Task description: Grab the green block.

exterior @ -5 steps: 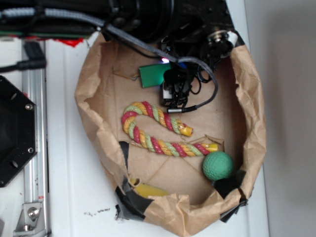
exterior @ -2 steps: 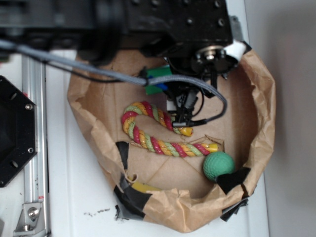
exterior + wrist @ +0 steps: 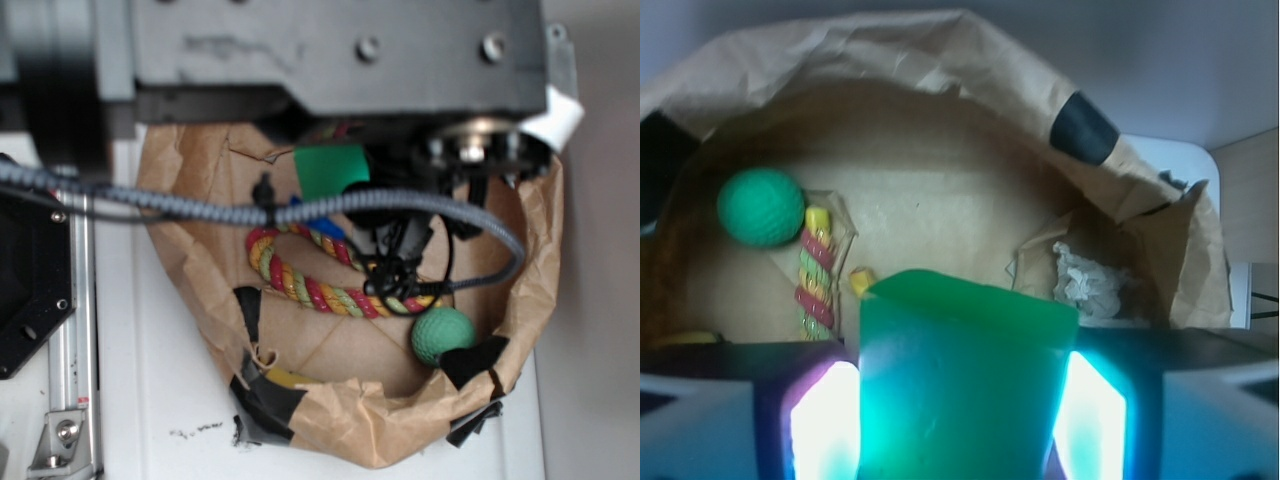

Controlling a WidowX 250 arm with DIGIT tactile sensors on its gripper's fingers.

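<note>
The bright green, smooth, flat rectangular block (image 3: 965, 385) sits pinched between the gripper (image 3: 958, 415) fingers, above the brown paper bag (image 3: 940, 215). It looks stiff, light, slippery; the broad faces suit holding.

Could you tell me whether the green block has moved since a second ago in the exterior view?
Yes. The green block sits slightly further right and closer to the camera, now held in the gripper, while the green ball in the paper bag has stayed put.
</note>
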